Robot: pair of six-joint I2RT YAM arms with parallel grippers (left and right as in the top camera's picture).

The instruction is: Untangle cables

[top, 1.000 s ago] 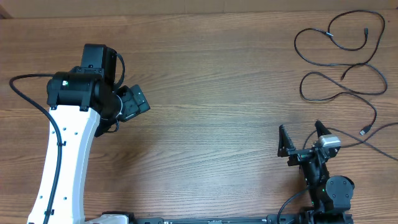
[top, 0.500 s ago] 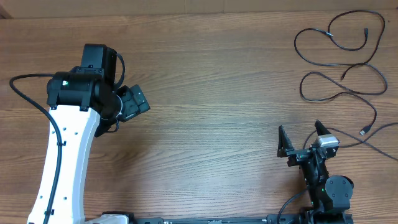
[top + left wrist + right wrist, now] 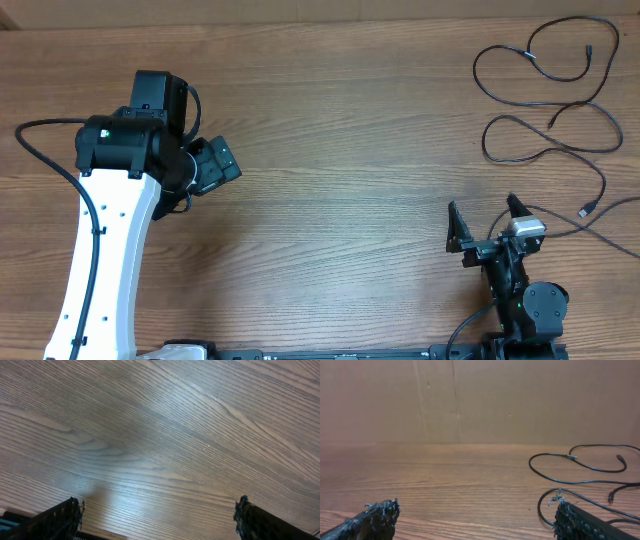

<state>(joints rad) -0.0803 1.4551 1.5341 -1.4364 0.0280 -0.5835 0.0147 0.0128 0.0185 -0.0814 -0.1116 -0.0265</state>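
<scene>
Although the cables (image 3: 530, 56) at the far right of the table (image 3: 350, 120) lie in loose open loops with no tight knot showing, they seem to cross in a few spots, so I judge some separating is left. The right gripper (image 3: 482, 203), nearer than them, stands wide and empty. The left gripper (image 3: 158, 501), well apart at the left, is spread wide over bare wood, holding nothing.

desk (image 3: 350, 150): brown wood grain, matte | lying on it: thin black cables (image 3: 550, 150) | loose open loops, far right corner | plug ends flat on wood
</scene>
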